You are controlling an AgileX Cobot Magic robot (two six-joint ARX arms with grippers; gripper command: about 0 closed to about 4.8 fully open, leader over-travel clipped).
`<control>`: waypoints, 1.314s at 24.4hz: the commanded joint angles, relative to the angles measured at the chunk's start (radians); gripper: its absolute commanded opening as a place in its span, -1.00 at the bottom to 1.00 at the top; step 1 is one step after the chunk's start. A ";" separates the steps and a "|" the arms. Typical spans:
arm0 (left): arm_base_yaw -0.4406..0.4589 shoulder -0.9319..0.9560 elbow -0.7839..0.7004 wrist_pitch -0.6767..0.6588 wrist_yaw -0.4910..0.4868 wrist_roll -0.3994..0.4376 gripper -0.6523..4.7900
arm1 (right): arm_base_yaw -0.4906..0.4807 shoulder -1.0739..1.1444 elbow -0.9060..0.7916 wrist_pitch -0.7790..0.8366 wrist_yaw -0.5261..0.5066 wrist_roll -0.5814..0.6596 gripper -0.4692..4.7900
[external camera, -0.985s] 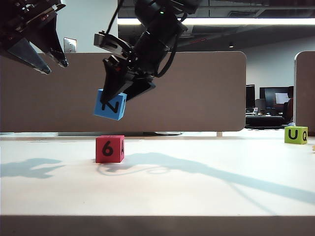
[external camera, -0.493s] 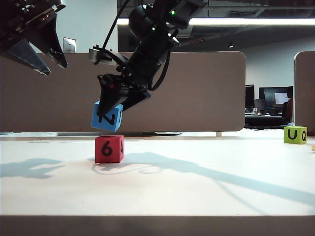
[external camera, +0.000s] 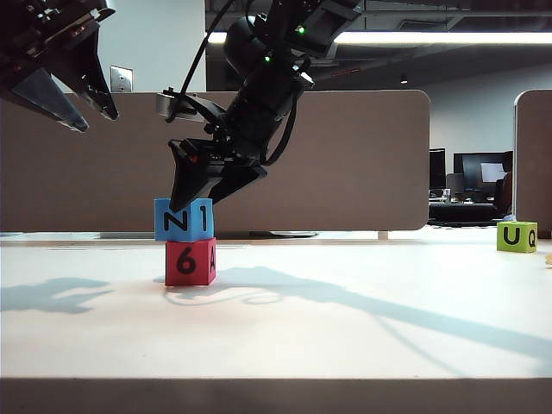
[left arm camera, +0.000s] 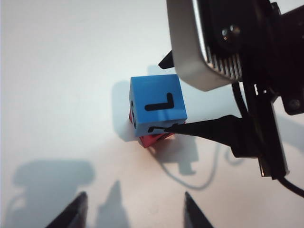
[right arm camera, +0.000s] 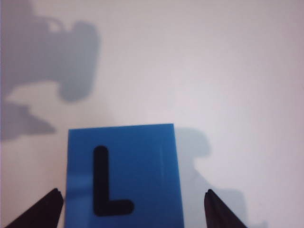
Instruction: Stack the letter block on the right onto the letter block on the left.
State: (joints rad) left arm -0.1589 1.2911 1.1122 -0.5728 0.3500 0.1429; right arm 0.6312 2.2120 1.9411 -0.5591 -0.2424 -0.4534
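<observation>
My right tool [external camera: 191,200], left of centre, stands open astride the blue block [external camera: 183,219], which sits on the red block [external camera: 191,262]: the release step. Next I lift straight clear without nudging it. My left tool [external camera: 86,110] hangs open and empty, upper left

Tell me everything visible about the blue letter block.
The blue block is a matte cube with black letters: N on the side facing the exterior camera, L on top. It sits level on the red block, slightly offset leftward. The right gripper straddles it, fingers apart from its sides. The left gripper hangs away, open.
</observation>
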 commanded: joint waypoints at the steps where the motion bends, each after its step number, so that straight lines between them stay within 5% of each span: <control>1: 0.002 -0.004 0.007 0.006 0.002 0.007 0.16 | 0.000 -0.005 0.008 0.011 0.001 0.000 0.92; 7: 0.002 -0.004 0.007 0.007 0.003 0.007 0.16 | 0.000 -0.057 0.098 -0.131 0.034 0.025 0.99; 8: 0.002 -0.004 0.007 0.012 0.003 0.008 0.15 | 0.000 -0.070 0.110 -0.149 0.039 0.025 0.87; 9: 0.002 -0.004 0.007 0.021 0.003 0.038 0.12 | -0.005 -0.105 0.124 -0.168 0.039 0.023 0.42; 10: 0.002 -0.006 0.007 0.021 0.002 0.053 0.10 | -0.007 -0.122 0.124 -0.174 0.040 0.023 0.23; 12: 0.002 -0.013 0.007 0.020 0.003 0.064 -0.18 | -0.014 -0.162 0.124 -0.190 0.043 0.028 -0.14; 14: 0.002 -0.024 0.007 0.021 0.002 0.064 -0.53 | -0.021 -0.203 0.124 -0.224 0.042 0.037 -0.40; 18: 0.002 -0.061 0.007 0.010 -0.002 0.063 -0.78 | -0.035 -0.284 0.124 -0.335 0.042 0.093 -0.78; 27: 0.002 -0.242 -0.002 -0.149 -0.179 0.062 -0.78 | -0.155 -0.365 0.115 -0.719 0.042 0.228 -0.84; 32: 0.002 -0.426 -0.119 -0.139 -0.261 -0.045 -0.78 | -0.237 -0.428 0.010 -0.774 0.039 0.264 -0.84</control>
State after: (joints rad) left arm -0.1589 0.9051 1.0233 -0.7181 0.1150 0.1349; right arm 0.4057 1.8244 1.9709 -1.3602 -0.1944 -0.2058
